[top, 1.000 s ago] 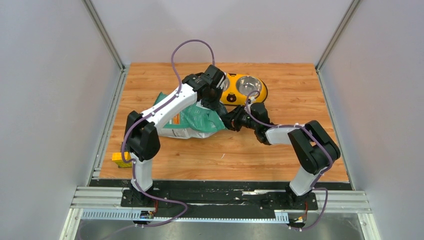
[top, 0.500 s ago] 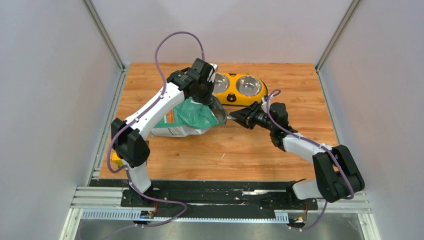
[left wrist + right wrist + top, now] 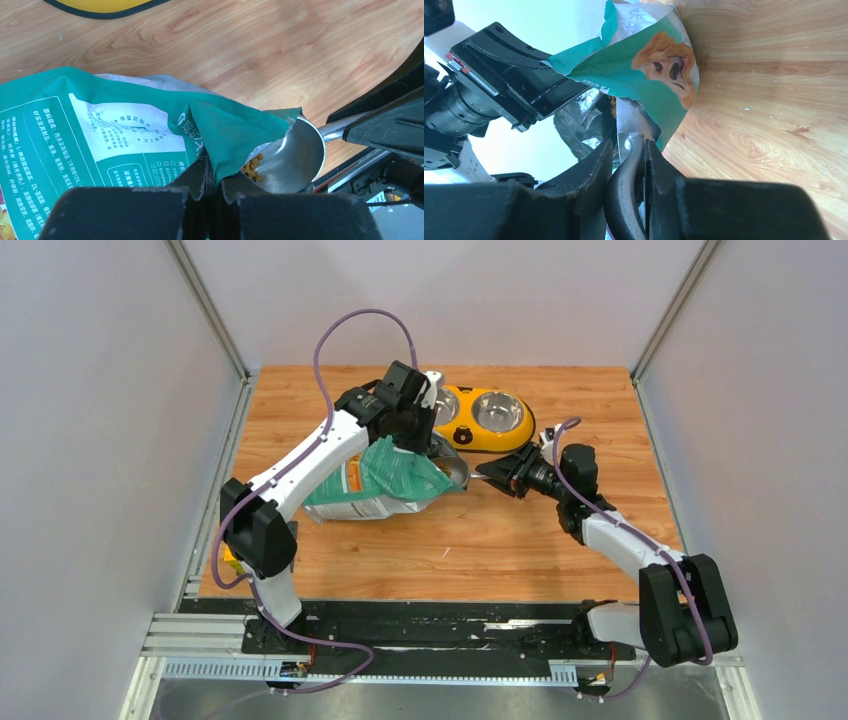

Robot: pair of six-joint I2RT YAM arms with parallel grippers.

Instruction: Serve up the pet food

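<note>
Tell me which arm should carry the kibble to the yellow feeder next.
Likely the right: the right hand grips the scoop by its handle, and the scoop already holds kibble at the pouch mouth. The left hand is pinching the pouch's edge.

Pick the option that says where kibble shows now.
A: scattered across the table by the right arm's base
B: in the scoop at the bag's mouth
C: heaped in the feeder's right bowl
B: in the left wrist view, brown kibble lies in the scoop, tucked under the bag flap.
</note>
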